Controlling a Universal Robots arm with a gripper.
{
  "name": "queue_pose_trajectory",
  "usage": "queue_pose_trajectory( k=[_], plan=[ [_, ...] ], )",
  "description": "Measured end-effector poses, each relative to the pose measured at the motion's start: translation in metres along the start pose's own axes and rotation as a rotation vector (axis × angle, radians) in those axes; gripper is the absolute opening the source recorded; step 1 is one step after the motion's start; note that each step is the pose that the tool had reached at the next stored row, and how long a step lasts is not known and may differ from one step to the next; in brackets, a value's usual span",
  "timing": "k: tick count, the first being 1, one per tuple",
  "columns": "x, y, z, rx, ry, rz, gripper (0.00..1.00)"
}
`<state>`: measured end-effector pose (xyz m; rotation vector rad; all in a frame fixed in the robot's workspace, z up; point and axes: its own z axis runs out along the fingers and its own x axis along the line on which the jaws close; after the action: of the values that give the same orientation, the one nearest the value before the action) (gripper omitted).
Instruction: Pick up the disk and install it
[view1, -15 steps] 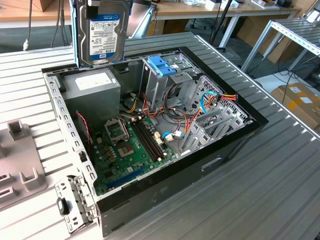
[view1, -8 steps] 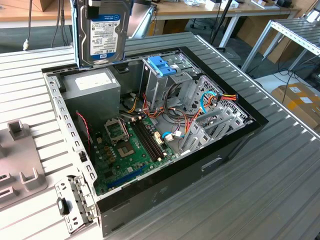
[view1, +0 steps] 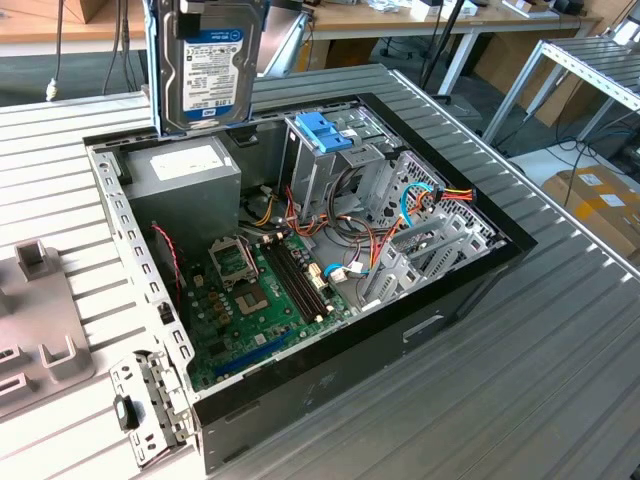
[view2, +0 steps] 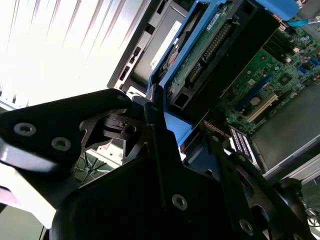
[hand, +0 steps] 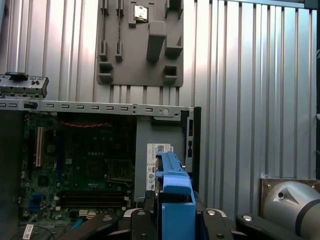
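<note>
The disk (view1: 212, 75), a flat dark rectangular hard drive in a bright blue plastic carrier, is being held up in the air by the black metal tool (view2: 161, 120). The tool is being pressed together on the blue carrier from both sides, so the disk is being pinched at one end.

In the exterior view the disk is being held upright, with its long side running up and down. It is being held above the far corner of the open black computer case (view1: 330, 370), just over the grey metal power box (view1: 185, 180). Nothing is being touched by it.

The tall grey metal cage (view1: 300, 165), with the chunky light-blue plastic bracket (view1: 325, 130) on top, is standing inside the case. It is lying toward the exterior view's right of the disk, and lower down. This is judged to be the thing that matters most: the disk is up high and off to one side of the cage.

The disk's sticker face is being shown in the exterior view. Its other face, with a small green board and plug holes, is being shown in the second wrist view.

In the first wrist view the disk's blue end is being looked at end-on. The big flat green circuit board (hand: 75, 165) is lying below it. Past the case, a grey plastic plate with blocks (hand: 140, 45) is lying on the ribbed silver metal tabletop (hand: 250, 100).
</note>
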<state>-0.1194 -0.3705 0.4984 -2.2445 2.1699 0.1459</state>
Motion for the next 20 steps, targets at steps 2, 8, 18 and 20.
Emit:
queue_pose_trajectory(
  k=[2,8,18,20],
  plan=[
    [0.0003,-0.0005,0.0000,0.0000,0.0000,0.000,0.37],
    [0.0013,-0.0013,-0.0001,0.0000,0.0000,0.000,0.37],
    [0.0039,-0.0022,-0.0003,0.0000,0.0000,0.000,0.37],
    [0.0045,-0.0022,-0.0004,0.0000,0.0000,0.000,0.37]
  ],
)
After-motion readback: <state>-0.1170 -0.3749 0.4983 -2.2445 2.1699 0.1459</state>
